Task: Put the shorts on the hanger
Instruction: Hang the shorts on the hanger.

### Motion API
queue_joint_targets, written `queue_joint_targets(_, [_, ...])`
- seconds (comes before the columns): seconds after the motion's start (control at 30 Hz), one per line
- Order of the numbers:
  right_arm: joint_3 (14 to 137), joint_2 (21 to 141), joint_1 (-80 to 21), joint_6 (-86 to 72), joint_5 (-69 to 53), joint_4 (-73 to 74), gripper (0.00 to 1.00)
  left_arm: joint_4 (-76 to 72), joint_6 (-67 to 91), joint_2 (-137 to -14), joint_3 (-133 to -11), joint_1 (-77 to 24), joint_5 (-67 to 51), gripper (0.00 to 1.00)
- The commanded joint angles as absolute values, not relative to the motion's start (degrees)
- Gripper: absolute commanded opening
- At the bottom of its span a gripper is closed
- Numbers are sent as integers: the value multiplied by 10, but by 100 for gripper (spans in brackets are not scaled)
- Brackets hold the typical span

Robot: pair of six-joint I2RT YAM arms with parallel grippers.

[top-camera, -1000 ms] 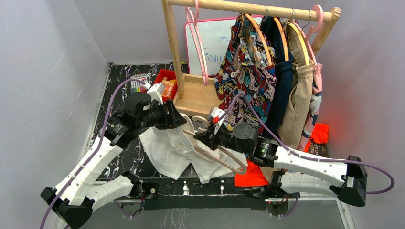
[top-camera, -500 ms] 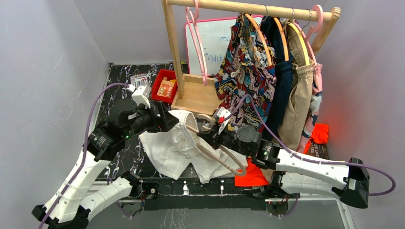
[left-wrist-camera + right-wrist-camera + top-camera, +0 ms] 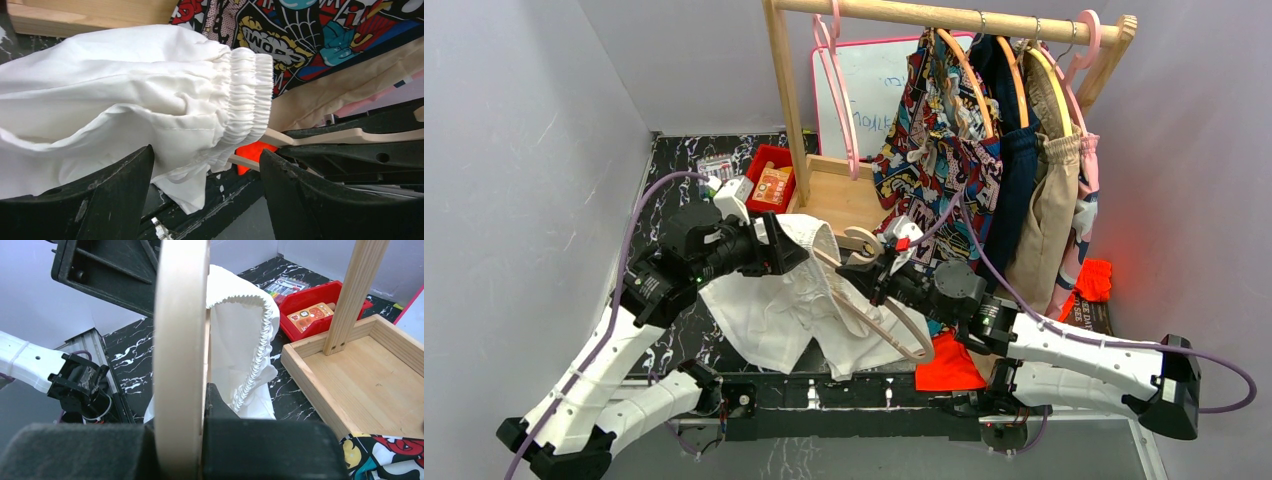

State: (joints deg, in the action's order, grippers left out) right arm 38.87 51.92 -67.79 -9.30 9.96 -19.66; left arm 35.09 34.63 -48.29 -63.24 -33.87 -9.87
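The white shorts [image 3: 779, 300] hang with their gathered waistband [image 3: 247, 95] draped over one arm of the cream hanger [image 3: 902, 338]; their legs trail down to the black table. My right gripper [image 3: 876, 276] is shut on the hanger [image 3: 181, 340] just below its hook and holds it tilted above the table. The shorts [image 3: 235, 335] sit right behind that bar. My left gripper [image 3: 782, 248] is at the waistband's left edge. Its jaws [image 3: 205, 192] stand wide open, with the cloth lying ahead of them and not pinched. A hanger arm [image 3: 350, 136] pokes out past the waistband.
A wooden rack [image 3: 789, 110] with a tray base [image 3: 834, 205] stands behind, hung with a comic-print garment [image 3: 944, 150], navy and tan clothes, and a pink hanger [image 3: 839, 90]. A red bin [image 3: 769, 178] sits to the rack's left. Orange cloth [image 3: 949, 365] lies by the right arm.
The left jaws have opened off the shorts and the arm has shifted. The right gripper raised the hanger, lifting the waistband with it.
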Motion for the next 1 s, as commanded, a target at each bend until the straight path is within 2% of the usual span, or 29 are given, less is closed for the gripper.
queue_joint_targets(0.0, [415, 523, -680, -100, 108, -264, 0, 308, 357, -489, -633, -337, -156, 75])
queue_joint_targets(0.23, [413, 542, -680, -110, 111, -272, 0, 305, 350, -499, -613, -337, -152, 74])
queue_joint_targets(0.37, [423, 559, -680, -116, 98, -273, 0, 308, 345, -501, -599, -337, -132, 69])
queue_joint_targets(0.47, [426, 562, -680, -116, 96, -273, 0, 313, 340, -500, -593, -337, -115, 57])
queue_joint_targets(0.8, [411, 537, -680, -110, 122, -265, 0, 336, 330, -481, -577, -337, -64, 4])
queue_joint_targets(0.83, [409, 531, -680, -109, 125, -265, 0, 339, 329, -480, -576, -337, -55, 0])
queue_joint_targets(0.97, [401, 508, -680, -106, 141, -261, 0, 359, 326, -469, -574, -337, -12, 0])
